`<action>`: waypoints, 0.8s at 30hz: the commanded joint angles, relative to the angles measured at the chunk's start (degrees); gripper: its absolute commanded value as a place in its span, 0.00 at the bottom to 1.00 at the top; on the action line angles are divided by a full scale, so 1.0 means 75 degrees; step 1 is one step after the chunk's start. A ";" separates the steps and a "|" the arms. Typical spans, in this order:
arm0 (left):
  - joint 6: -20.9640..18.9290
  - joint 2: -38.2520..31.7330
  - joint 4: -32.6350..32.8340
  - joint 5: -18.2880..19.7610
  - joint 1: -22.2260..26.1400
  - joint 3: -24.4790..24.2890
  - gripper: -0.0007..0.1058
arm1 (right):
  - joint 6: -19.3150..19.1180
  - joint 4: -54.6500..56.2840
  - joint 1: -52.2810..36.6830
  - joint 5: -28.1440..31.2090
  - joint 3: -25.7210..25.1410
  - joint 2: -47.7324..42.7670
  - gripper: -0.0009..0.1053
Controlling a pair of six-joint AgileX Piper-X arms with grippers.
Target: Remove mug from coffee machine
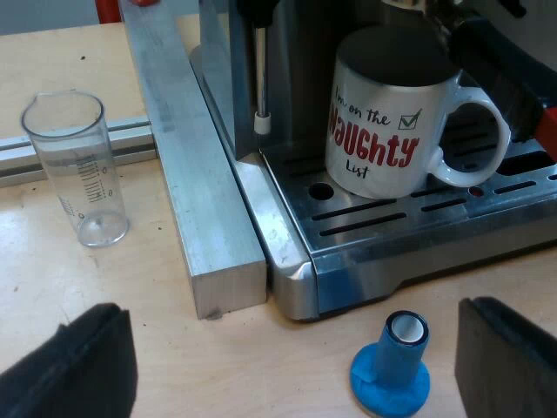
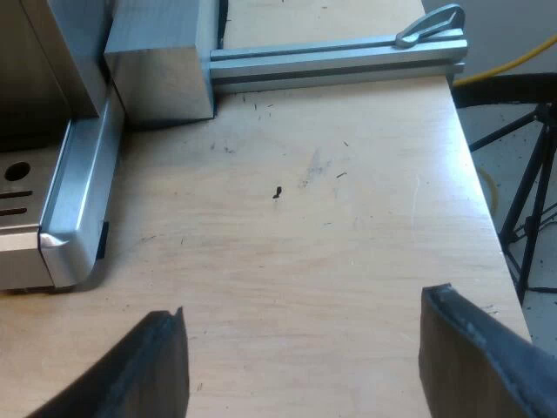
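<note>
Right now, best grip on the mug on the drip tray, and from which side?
Pinch the handle of the mug from the open front of the machine. The mug stands upright on the drip tray with the machine's head close over its rim, so a top grip looks blocked; the loop juts sideways, away from the steam wand.

Measuring glass (image 1: 77, 165) markings — too small to read; the holder's handle (image 1: 496, 65) juts out above the mug's loop, red end (image 1: 548, 131) cut off.
</note>
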 commanded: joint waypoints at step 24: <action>-0.1176 -0.0093 -0.1696 0.1030 -0.0747 -0.0222 0.72 | 0.0014 -0.0495 0.1461 -0.1355 -0.1282 0.2163 0.57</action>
